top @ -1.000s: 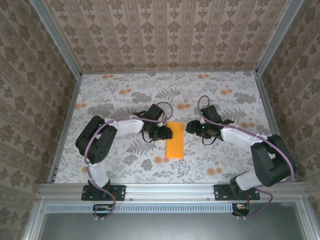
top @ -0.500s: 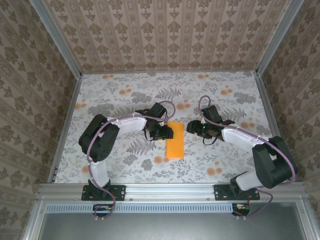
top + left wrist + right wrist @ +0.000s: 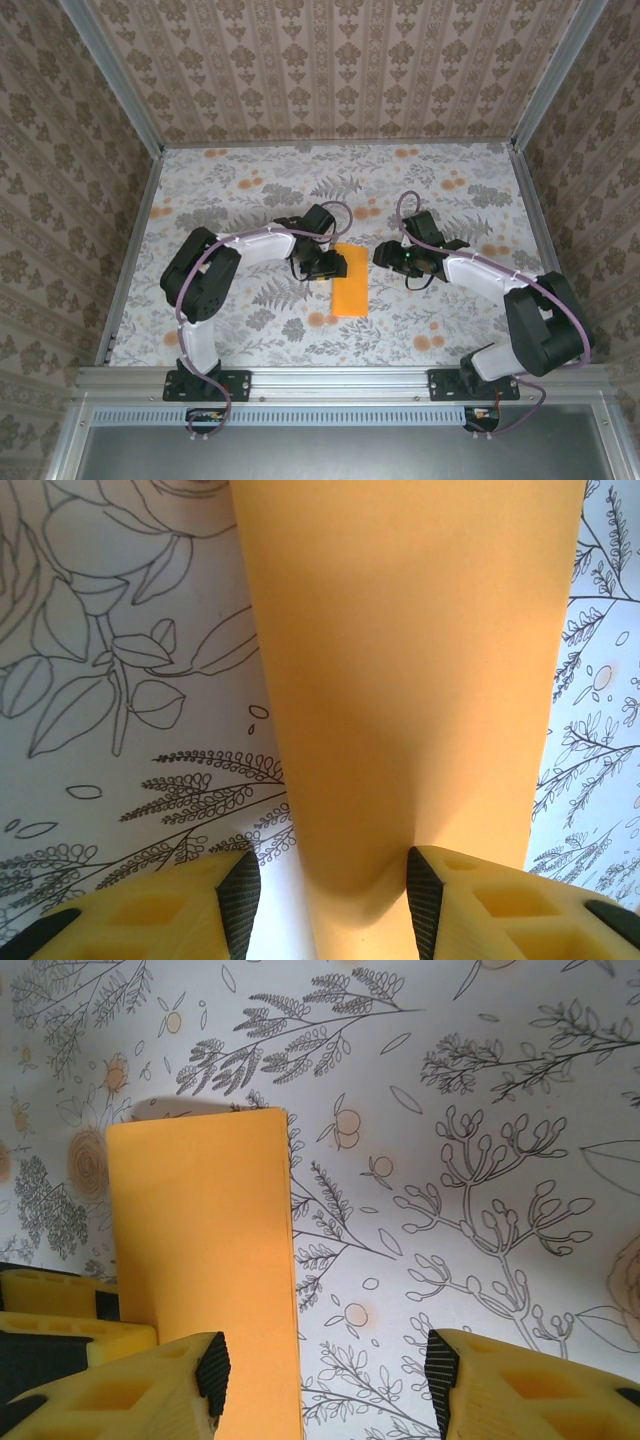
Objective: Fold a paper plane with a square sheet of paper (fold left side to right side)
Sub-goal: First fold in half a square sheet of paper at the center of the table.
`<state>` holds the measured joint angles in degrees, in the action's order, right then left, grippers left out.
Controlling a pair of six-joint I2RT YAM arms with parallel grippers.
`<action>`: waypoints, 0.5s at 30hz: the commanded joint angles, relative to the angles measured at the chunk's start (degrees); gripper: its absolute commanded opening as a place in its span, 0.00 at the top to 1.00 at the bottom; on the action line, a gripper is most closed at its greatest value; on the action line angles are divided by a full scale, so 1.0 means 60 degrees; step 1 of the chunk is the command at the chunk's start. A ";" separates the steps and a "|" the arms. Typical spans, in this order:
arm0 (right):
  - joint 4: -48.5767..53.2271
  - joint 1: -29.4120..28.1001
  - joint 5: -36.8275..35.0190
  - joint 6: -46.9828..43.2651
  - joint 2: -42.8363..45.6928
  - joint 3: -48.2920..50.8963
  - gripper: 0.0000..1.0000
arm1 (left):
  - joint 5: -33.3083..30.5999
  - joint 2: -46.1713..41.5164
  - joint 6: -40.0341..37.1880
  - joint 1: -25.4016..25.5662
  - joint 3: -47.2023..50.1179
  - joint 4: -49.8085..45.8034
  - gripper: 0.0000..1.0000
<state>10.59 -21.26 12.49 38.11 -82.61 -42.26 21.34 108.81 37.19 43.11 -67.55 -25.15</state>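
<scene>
The square sheet of paper lay flat on the worktop, folded into a tall orange strip. It looked very light, thin and bendy. It could crumple or slide easily, so I think it should be pinched softly by a loose edge. The left hand sat at the paper's left side, fingers half apart over it, not squeezing. The right hand hung just right of the paper, fingers apart, holding nothing.

The paper is running off the top and bottom edges (left wrist view), its near end going blurry.
</scene>
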 commanded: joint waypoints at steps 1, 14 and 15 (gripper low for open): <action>-0.0146 0.0012 0.0419 0.0069 -0.0231 0.0056 0.44 | -0.0363 0.0570 -0.0210 0.0175 0.0048 -0.0241 0.52; -0.0942 -0.0424 0.1605 0.0503 -0.1306 -0.0176 0.56 | -0.0525 0.0599 -0.0230 0.0234 -0.0039 -0.0401 0.52; -0.0983 -0.0479 0.1634 0.0537 -0.1383 -0.0200 0.56 | -0.0525 0.0598 -0.0225 0.0235 -0.0039 -0.0415 0.52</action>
<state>6.24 -23.27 19.68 40.10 -89.49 -42.26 20.29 108.97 37.19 43.53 -67.99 -25.76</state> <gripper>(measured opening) 0.445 0.477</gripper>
